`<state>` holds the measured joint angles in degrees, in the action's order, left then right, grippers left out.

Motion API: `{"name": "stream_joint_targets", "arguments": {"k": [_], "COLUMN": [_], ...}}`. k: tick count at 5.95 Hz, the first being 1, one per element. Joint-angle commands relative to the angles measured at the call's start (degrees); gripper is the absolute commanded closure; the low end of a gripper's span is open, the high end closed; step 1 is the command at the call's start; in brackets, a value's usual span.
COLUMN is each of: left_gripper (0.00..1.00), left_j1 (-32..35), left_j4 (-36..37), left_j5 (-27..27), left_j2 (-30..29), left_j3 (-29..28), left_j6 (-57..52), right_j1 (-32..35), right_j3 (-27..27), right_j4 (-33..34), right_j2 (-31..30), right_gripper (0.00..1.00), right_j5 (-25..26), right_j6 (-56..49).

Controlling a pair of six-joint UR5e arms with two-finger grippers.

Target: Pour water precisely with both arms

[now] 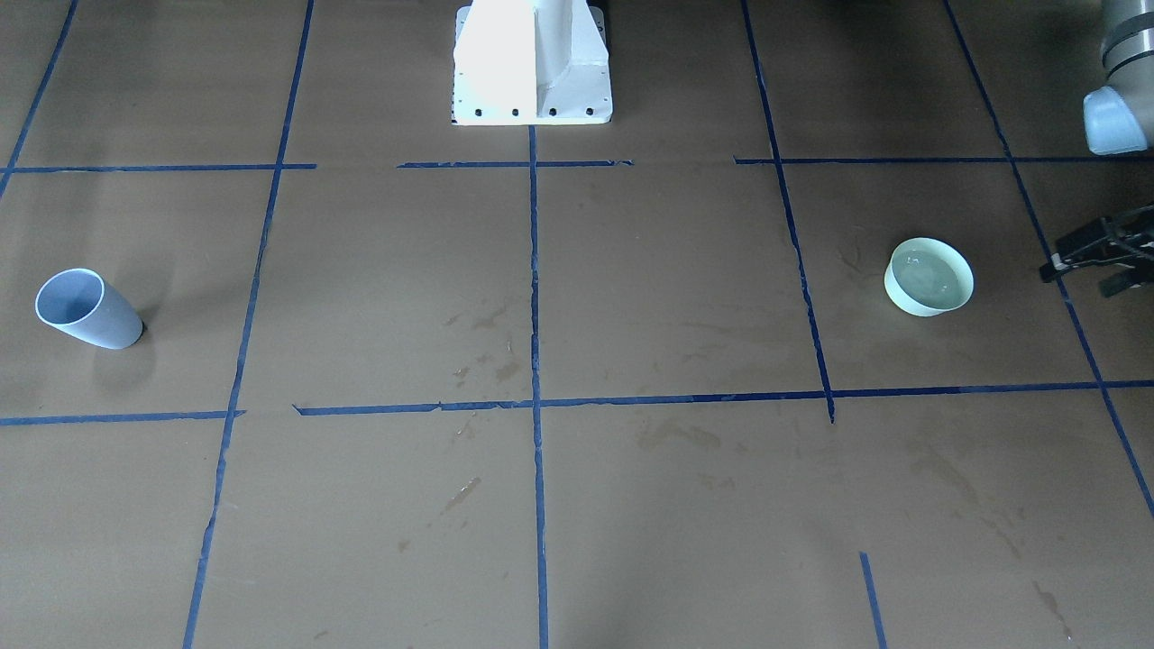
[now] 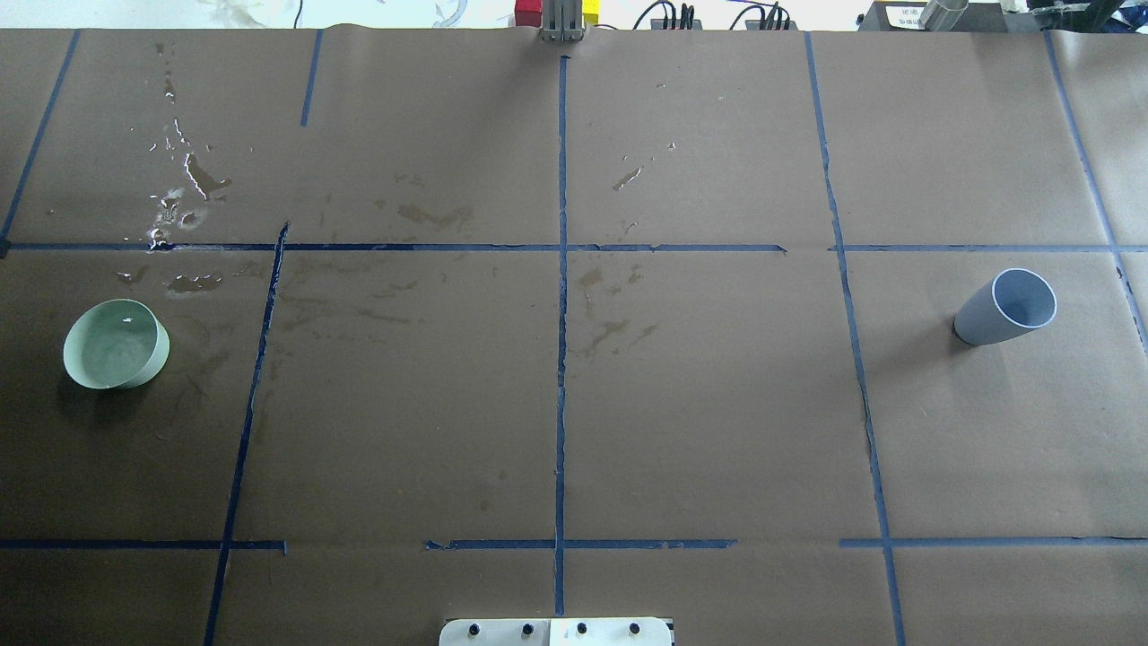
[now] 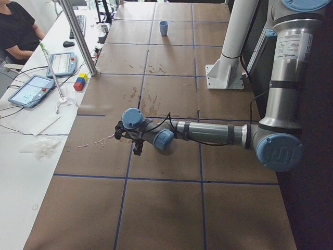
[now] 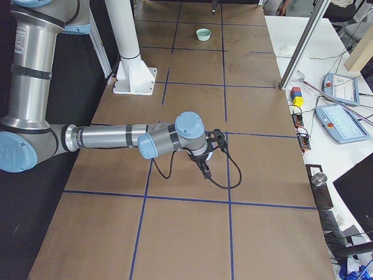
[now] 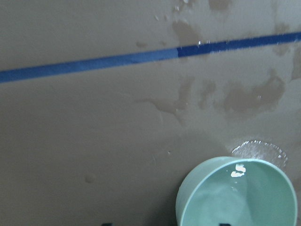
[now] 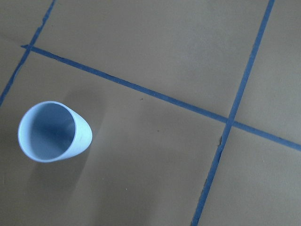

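**Hovering near a bowl and a cup**

The left gripper (image 1: 1075, 278) shows at the edge of the front view. Its two black fingers are apart and hold nothing. A green bowl (image 1: 929, 278) with water in it sits near this gripper, a little way off and not touching it. The left wrist camera looks down on the bowl from close by, with wet spots (image 5: 254, 96) on the brown table (image 5: 94, 141) just past it. The front view shows those spots only faintly.

The right gripper (image 4: 213, 143) shows only in the view from the table's right end. From there I cannot tell if it is open or shut. The right arm (image 4: 105, 137) lies stretched out high over the table. The right wrist camera shows a blue-grey cup (image 6: 54, 132) standing upright below and to one side of this gripper.

The overhead view shows no gripper at all. It shows the bowl and the cup well apart, at opposite ends of the table.
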<state>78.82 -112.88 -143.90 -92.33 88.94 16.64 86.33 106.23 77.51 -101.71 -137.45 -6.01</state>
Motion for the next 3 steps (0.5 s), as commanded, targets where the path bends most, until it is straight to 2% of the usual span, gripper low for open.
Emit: {"name": "stream_joint_targets", "arguments": {"k": [1,2,3], "left_gripper": [0.00,0.00,0.00], "left_j1": [8.1,11.9,13.3], "left_j4": [6.0,12.7,18.0], "left_j5": [0.7,3.9,6.6], "left_j2": [0.3,0.1,0.1], "left_j3": [0.4,0.5,1.1], "left_j6": [-14.0,-23.7,-27.8], "right_j1": [0.4,1.7,1.7], "right_j3": [0.2,-0.2,-0.3], "right_j4": [13.7,15.4,15.4], "right_j2": [2.6,3.3,3.2], "right_gripper": [0.00,0.00,0.00], "right_j5": [0.2,0.1,0.2], "right_j6": [-6.1,-8.2,-8.2]}}
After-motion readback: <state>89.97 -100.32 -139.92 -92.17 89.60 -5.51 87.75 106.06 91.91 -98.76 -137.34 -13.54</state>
